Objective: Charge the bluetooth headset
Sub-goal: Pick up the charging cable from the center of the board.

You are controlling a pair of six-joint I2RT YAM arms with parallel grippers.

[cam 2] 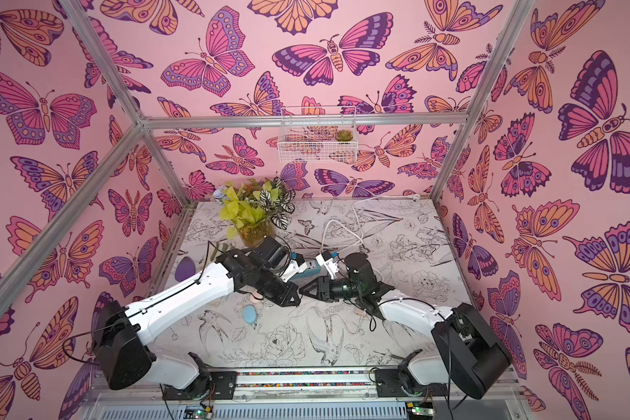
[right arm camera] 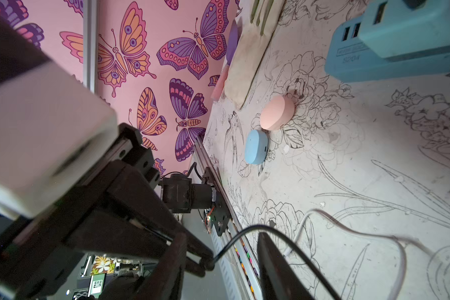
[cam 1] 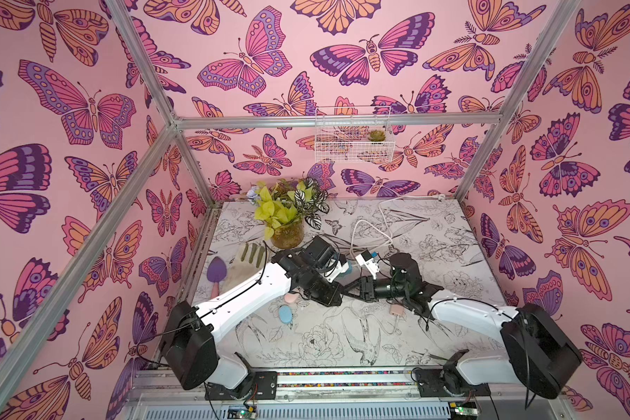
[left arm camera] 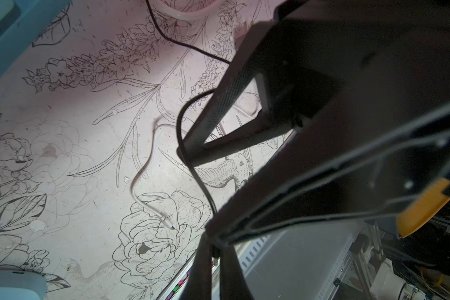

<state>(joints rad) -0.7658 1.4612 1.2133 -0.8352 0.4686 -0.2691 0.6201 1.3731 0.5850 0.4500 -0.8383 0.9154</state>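
Note:
The blue oval headset case lies on the table next to a pink case. A blue power strip sits behind the arms. The white charging cable lies loose, its plug tip on the table, and it runs back to a pink adapter. My left gripper is shut, with a thin black cable ending at its tips. My right gripper faces it tip to tip, jaws apart, above the table.
A plant in a glass vase stands at the back left. A glove and a purple trowel lie by the left wall. A white power cord loops behind the strip. A wire basket hangs on the back wall.

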